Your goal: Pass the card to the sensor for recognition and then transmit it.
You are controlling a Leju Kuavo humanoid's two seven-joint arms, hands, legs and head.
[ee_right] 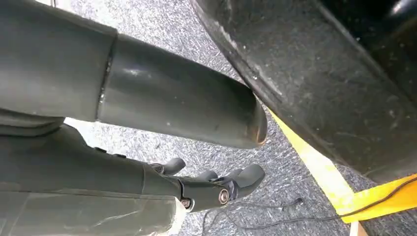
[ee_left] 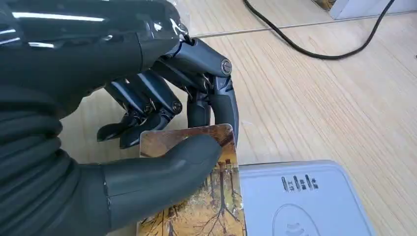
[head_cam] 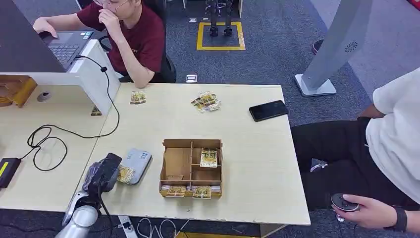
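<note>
- Left hand (ee_left: 162,147): the card (ee_left: 196,206) is pinched between thumb and fingers, and its lower edge is laid over the grey sensor (head_cam: 136,165) on the table (head_cam: 247,148).
- Right hand (ee_right: 206,189): it is seen hanging over the carpet, fingers loosely apart, nothing held.
- Risk, as judged: the reading could be missed if the card is lifted too soon, or the card could be slid out from under the thumb.
- Cardboard tray (head_cam: 191,168): stocked with more cards just beside the sensor.

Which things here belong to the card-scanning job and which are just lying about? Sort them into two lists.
In the job:
- card, held by the left hand
- grey sensor under it
- cardboard tray with sorted cards

Lying about:
- black phone
- loose card pile at the far edge
- black cable
- laptop a person uses
</note>
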